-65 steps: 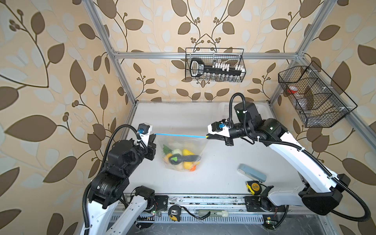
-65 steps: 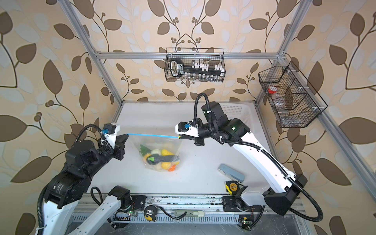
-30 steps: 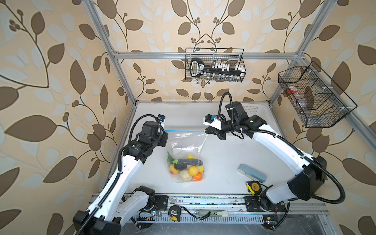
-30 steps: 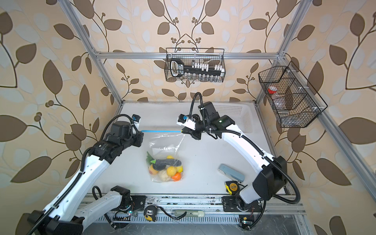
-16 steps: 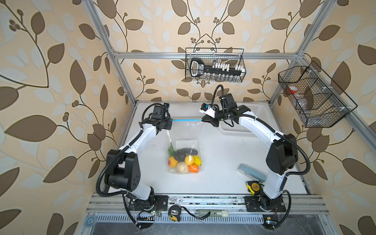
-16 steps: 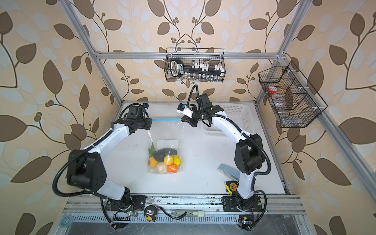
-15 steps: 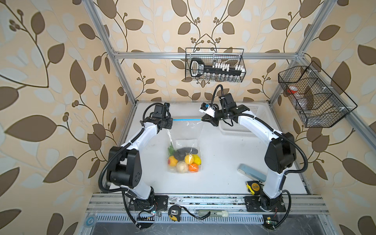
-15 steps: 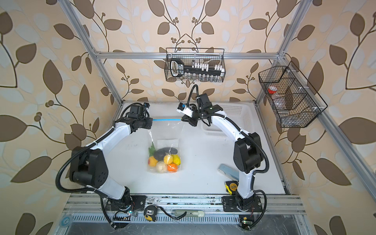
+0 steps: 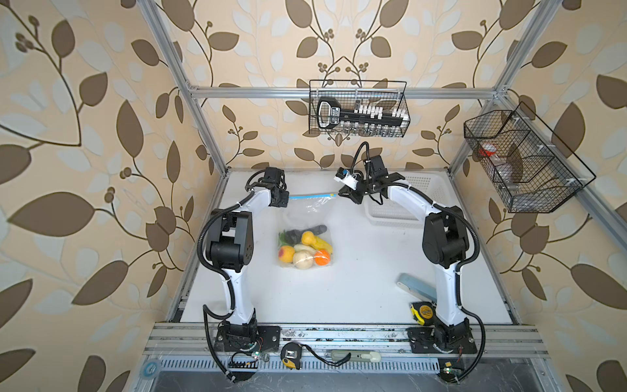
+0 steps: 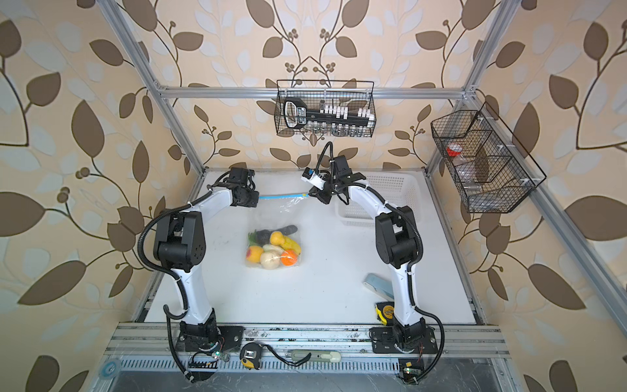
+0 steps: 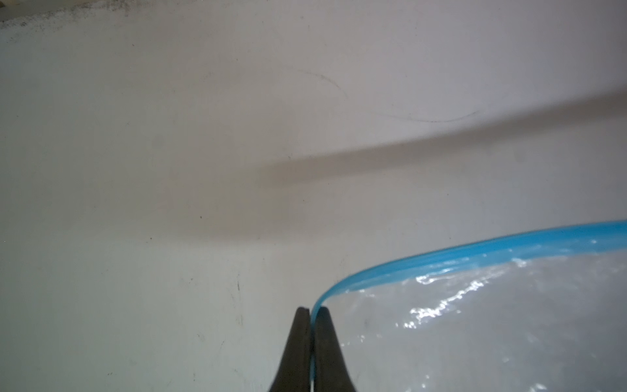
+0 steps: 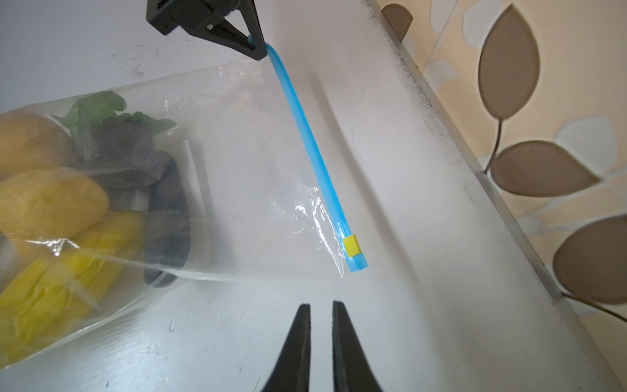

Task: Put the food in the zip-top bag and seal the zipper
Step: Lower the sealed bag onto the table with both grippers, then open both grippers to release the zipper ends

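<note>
- Change of position: the zip-top bag [image 9: 305, 217], slung between both tools over the front of the counter [image 9: 356, 271] two seconds earlier, now lies toward the back of the counter. The food [image 9: 304, 249] sits bunched at the bag's closed end, toward the front.
- Change of grip: the right tool [image 12: 319, 307] has let go of the zipper [image 12: 305, 135]. Its jaws stand slightly spread with nothing between them, just short of the strip's free end.
- No change: the left tool [image 11: 311, 310] stays pressed together, pinching the opposite end of the zipper.
- Meaning for the task: all the food appears to be inside. The strip looks closed along its length, with the yellow slider [image 12: 352, 246] parked near its end. Sealing is judged complete, and only the left release appears to remain.
- Both top views give the layout, but the slider is a mere speck there and neither tool's jaw gap is legible.
- Right wrist view only: the slider position, the gap between tool and strip, and the left tool's pinch at the far end.
- Left wrist view only: the strip caught between the fingertips [image 11: 298, 325], curving away. It shows neither the food nor the slider.
</note>
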{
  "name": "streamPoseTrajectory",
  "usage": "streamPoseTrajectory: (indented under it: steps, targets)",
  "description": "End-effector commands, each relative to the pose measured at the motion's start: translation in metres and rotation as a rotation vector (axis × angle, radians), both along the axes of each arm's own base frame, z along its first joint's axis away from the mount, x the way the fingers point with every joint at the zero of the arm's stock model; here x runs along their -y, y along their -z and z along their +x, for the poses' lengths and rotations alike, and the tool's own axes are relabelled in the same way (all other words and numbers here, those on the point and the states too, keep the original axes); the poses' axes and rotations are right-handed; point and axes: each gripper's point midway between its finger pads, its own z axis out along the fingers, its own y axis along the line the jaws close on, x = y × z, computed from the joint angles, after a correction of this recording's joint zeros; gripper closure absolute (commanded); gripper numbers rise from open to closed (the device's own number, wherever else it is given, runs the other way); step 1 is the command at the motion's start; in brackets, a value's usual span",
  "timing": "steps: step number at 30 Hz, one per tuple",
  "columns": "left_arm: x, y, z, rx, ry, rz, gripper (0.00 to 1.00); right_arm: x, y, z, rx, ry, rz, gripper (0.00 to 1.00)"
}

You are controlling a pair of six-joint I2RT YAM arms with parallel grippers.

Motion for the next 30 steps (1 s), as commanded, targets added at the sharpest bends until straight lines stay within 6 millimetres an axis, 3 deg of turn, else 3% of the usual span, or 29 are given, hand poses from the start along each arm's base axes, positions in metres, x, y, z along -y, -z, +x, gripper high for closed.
streamPoseTrajectory:
  steps: [1,5,8,11,14,17,19,25,30]
  targets:
    - [0.0,-0.012,0.012,0.024,-0.003,-0.025,0.83,-0.004,0.0,0.014,0.024,0.007,0.013,0.85]
    - [0.0,-0.008,0.018,0.034,-0.006,-0.032,0.51,-0.008,-0.001,0.018,0.036,0.008,0.021,0.79]
    - [-0.002,-0.014,0.022,0.053,-0.018,-0.023,0.33,-0.011,-0.006,0.019,0.052,0.01,0.026,0.73]
    - [-0.005,-0.033,0.025,0.099,-0.033,-0.013,0.14,-0.014,-0.025,0.019,0.07,0.012,0.047,0.7]
    - [-0.006,-0.065,0.023,0.157,-0.043,-0.022,0.01,-0.014,-0.055,0.017,0.107,0.048,0.071,0.66]
    - [-0.004,-0.098,0.013,0.206,-0.057,-0.059,0.01,-0.007,-0.082,0.012,0.101,0.145,0.106,0.58]
    - [-0.001,-0.114,0.0,0.222,-0.07,-0.093,0.01,0.001,-0.09,0.001,0.074,0.23,0.128,0.51]
    - [0.009,-0.141,-0.057,0.284,-0.132,-0.196,0.01,0.055,-0.081,-0.052,-0.008,0.6,0.248,0.43]
    - [0.018,-0.152,-0.115,0.291,-0.164,-0.287,0.01,0.13,-0.054,-0.113,-0.221,0.932,0.401,0.38]
